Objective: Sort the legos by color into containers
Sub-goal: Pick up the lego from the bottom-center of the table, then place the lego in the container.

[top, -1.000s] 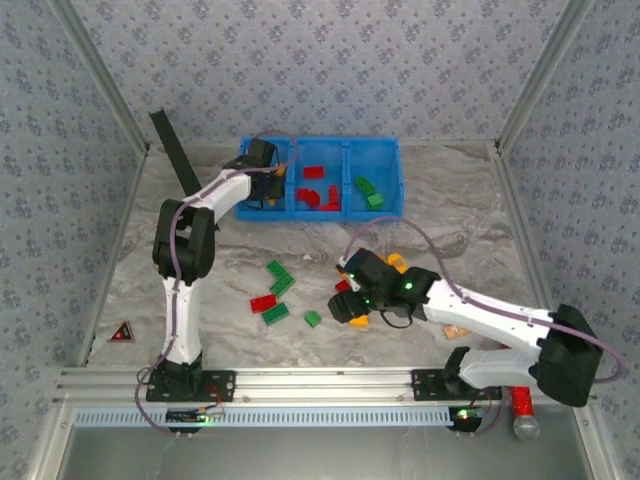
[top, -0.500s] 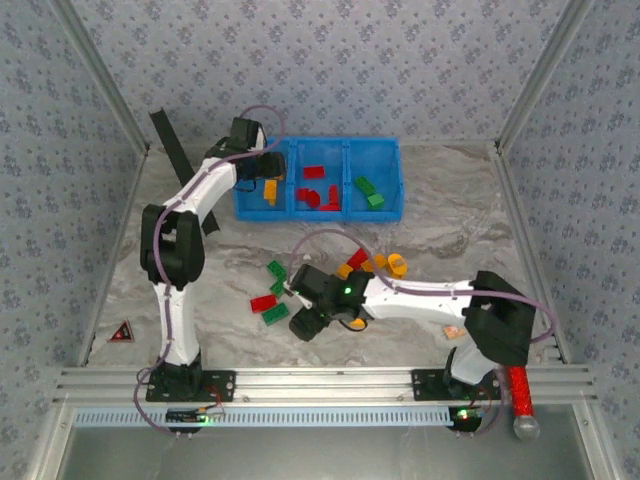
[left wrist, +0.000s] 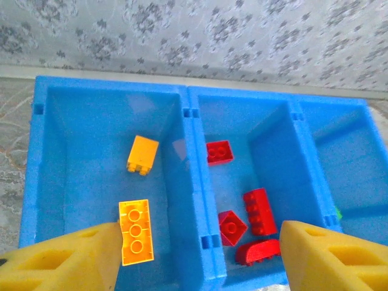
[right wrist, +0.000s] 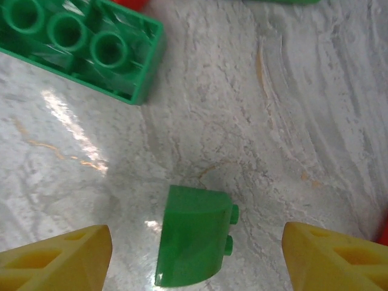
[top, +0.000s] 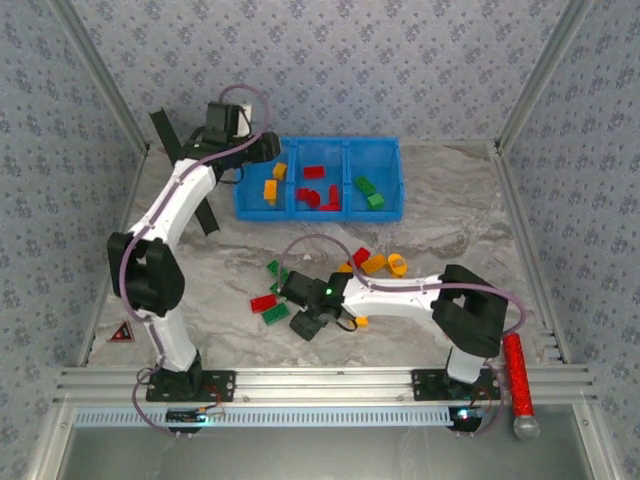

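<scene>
Top external shows a marbled grey tabletop [top: 450, 220] inside floral-papered walls [top: 350, 60], left gripper [left wrist: 200, 254] and right gripper [right wrist: 197, 257] both released.

Grey marbled table [top: 450, 215]. Blue bin [top: 340, 213] upper centre. Loose red, green, orange bricks [top: 275, 313] scattered centre, below bin. Red triangle [top: 121, 332] lower left.

Bright, even light from above; white glare streaks the glossy grey marbled tabletop [right wrist: 77, 134], shadows are faint, close views sharp.
</scene>
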`<action>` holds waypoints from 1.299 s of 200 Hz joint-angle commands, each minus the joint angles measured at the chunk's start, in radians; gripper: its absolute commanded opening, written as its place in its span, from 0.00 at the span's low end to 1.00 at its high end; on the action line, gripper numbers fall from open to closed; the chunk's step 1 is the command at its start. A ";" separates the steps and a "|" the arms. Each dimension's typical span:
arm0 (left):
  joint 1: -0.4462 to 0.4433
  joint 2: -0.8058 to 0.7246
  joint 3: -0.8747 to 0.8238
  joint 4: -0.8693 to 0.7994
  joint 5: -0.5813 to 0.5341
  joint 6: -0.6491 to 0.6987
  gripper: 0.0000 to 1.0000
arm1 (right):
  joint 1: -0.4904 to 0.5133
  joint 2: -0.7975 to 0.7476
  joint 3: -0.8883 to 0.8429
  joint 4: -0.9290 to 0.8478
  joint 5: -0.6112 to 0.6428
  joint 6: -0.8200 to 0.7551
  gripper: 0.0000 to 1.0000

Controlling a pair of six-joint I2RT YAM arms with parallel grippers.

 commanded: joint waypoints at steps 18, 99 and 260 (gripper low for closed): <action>-0.001 -0.112 -0.037 0.020 0.036 -0.004 0.70 | 0.002 0.049 0.023 -0.032 0.031 0.007 0.72; -0.013 -0.357 -0.190 -0.024 0.011 0.019 0.72 | -0.026 0.071 -0.005 0.012 -0.026 0.000 0.44; -0.151 -0.730 -0.461 -0.301 -0.096 0.178 0.75 | -0.562 -0.091 0.458 -0.258 -0.004 -0.238 0.32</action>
